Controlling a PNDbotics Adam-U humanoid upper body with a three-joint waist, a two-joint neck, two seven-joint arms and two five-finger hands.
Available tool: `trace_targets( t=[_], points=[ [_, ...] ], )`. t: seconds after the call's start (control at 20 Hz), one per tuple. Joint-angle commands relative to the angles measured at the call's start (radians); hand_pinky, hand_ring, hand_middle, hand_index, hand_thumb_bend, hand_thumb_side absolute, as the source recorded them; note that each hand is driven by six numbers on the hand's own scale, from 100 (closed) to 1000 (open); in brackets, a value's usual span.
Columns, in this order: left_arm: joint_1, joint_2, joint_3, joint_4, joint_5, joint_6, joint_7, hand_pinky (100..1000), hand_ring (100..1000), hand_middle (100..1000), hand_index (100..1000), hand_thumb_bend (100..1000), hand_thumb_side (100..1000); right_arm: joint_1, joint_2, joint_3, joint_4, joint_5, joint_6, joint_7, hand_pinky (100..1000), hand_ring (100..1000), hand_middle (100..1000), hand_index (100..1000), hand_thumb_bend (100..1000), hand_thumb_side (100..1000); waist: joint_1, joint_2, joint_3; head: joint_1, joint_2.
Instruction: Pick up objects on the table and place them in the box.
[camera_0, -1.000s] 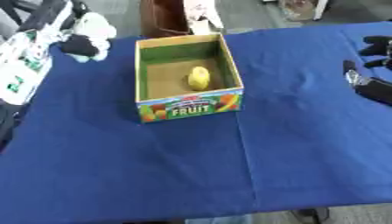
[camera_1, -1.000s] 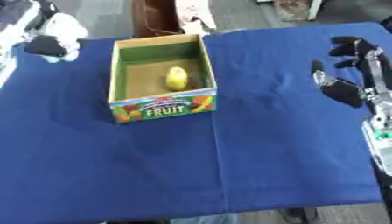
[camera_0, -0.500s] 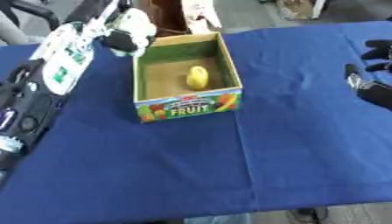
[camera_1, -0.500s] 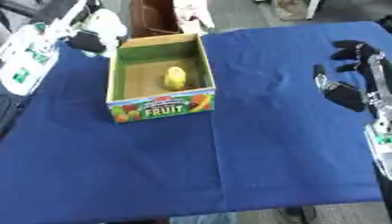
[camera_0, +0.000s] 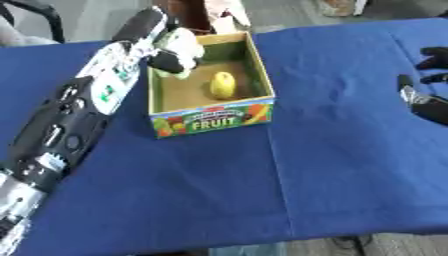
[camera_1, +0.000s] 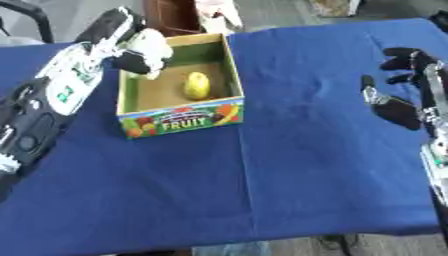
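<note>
Blue cloth covered the table, on which stood an open cardboard box printed "FRUIT" on its near wall. One yellow, pear-shaped object already lay on the box floor, near the middle of its interior. A second item, a rounded white object, was held by the left hand, whose fingers were curled around it; hand and object hung at the box's far left corner, over the rim, with the object not yet set down. The left arm reached in diagonally from the lower left edge of the view. The right hand rested idle at the right edge of the table, well apart from the box, its fingers relaxed and spread, holding nothing. No further loose objects showed on the cloth, so the task appeared nearly complete: one item placed, a second about to be released, with only that release seemingly left.
</note>
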Motion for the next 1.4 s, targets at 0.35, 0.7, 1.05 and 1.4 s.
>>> trace_targets(
  t=[0.35,0.7,1.05,1.4],
  points=[
    [-0.01,-0.009,-0.015,0.01,0.027,-0.041,-0.015,565,457,453,644,673,285,-0.016,-0.006,-0.005,-0.005,-0.002,-0.005,0.007,631,736,578,788,253,100,-0.01,-0.014,-0.002,0.001,-0.006],
    [0.004,-0.005,-0.02,-0.025,0.072,-0.075,-0.026,640,601,620,741,806,103,-0.014,-0.004,-0.006,-0.005,-0.003,-0.006,0.008,631,735,577,787,240,100,-0.011,-0.014,0.0,0.001,-0.006],
    [0.046,0.026,-0.009,-0.144,0.172,-0.08,-0.001,673,663,689,772,884,291,-0.012,-0.003,-0.007,-0.005,-0.004,-0.007,0.01,631,734,575,787,231,100,-0.011,-0.015,0.007,-0.003,-0.011],
    [0.108,0.072,0.025,-0.306,0.301,-0.041,0.018,661,644,674,765,914,301,-0.009,-0.005,-0.01,-0.003,-0.004,-0.008,0.009,631,733,573,786,224,100,-0.014,-0.015,0.018,-0.013,-0.012]
  ],
)
